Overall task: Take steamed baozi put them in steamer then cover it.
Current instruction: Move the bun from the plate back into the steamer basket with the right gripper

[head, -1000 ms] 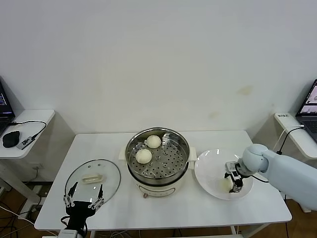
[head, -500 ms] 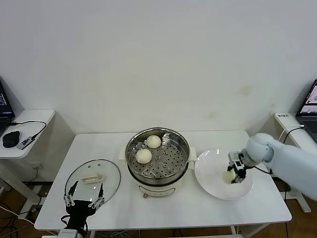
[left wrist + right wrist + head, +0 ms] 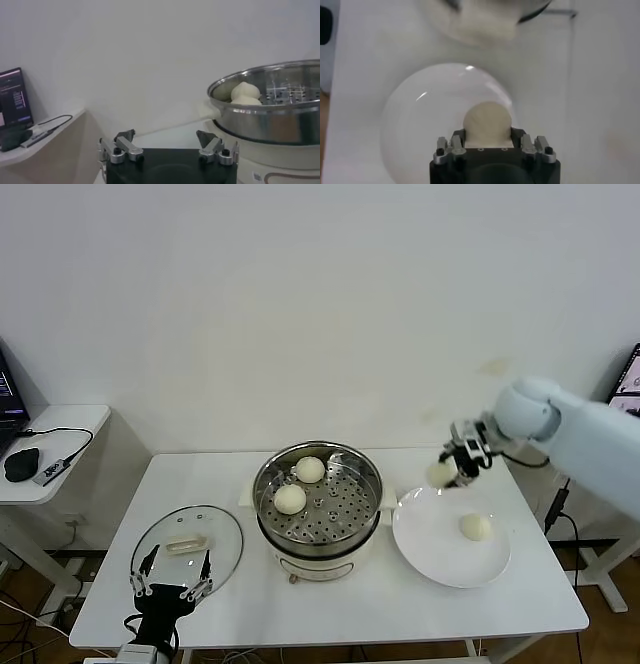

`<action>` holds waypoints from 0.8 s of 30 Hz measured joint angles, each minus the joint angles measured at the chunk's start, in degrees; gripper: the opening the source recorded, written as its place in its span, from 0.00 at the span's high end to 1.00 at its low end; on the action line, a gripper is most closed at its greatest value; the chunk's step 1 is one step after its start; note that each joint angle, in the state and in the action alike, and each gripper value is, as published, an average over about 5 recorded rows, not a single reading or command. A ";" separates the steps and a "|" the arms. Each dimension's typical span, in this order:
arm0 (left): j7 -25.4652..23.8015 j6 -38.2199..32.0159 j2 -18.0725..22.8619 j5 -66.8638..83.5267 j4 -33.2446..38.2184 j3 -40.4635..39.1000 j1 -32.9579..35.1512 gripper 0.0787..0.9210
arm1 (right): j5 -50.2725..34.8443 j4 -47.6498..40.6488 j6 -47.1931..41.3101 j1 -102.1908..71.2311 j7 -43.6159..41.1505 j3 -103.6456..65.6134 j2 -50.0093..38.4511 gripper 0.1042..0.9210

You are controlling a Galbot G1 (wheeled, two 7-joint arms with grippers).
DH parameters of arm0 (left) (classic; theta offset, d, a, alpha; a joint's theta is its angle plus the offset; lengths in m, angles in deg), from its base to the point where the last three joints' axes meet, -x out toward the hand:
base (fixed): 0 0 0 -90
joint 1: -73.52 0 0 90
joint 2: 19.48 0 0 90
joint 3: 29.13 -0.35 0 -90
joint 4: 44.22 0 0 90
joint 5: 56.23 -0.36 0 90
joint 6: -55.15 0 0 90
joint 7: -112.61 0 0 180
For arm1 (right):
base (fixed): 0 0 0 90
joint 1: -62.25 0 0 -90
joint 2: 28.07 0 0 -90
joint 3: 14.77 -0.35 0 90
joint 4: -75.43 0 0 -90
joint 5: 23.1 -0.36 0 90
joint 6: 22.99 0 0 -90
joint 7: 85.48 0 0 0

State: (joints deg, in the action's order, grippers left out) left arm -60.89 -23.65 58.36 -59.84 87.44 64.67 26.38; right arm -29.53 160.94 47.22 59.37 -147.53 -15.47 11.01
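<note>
While the left gripper point(image 3: 170, 589) is idling high above the near left edge of the white table point(image 3: 420, 604), its jaws spread wide and holding nothing, the right gripper point(image 3: 452, 467) is hanging in the air above the far rim of the flat white plate point(image 3: 430, 549), its jaws pinching one steamed baozi point(image 3: 441, 473) between them. Seen from the right wrist, that bun point(image 3: 487, 123) is sitting snug between the fingers point(image 3: 450, 147), with the plate showing pale and round beneath it. A second baozi point(image 3: 475, 527) is lying loose on the plate, toward its right side and well clear of the raised gripper. Just left of the plate, the steamer point(image 3: 318, 496) is standing in the middle of the table on its cream-white base, uncovered, and two more baozi are resting on its perforated floor: one point(image 3: 310, 470) toward the back, the other point(image 3: 290, 499) nearer the front left, close together but not clearly touching. From the left wrist, both buns are peeking over the shiny steel rim point(image 3: 265, 107). The cover point(image 3: 187, 548) is lying flat on the table to the left of the steamer, handle up, just beyond the left gripper's fingertips. Off to the far left, a small side table point(image 3: 60, 434) is carrying a black mouse point(image 3: 21, 464) and a cable.
</note>
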 measured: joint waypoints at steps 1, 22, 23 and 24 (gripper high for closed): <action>0.01 0.00 0.00 0.03 0.00 0.08 0.03 0.12 | -0.63 0.32 -0.02 0.96 0.21 0.58 0.73 0.43; 0.02 -0.03 1.00 1.02 0.47 2.22 0.20 0.12 | -4.94 1.90 10.35 4.06 5.12 11.86 18.51 0.43; 0.02 -0.05 1.04 1.08 0.44 2.29 0.20 0.12 | -4.35 1.64 11.27 3.84 5.16 12.20 19.23 0.43; 0.02 -0.06 1.07 1.13 0.41 2.38 0.21 0.12 | -3.72 1.36 12.21 3.60 5.23 12.52 19.95 0.43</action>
State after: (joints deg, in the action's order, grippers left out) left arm -60.87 -23.72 59.43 -58.71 87.85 67.04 26.59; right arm -33.26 162.29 59.43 62.97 -142.30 -2.95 30.95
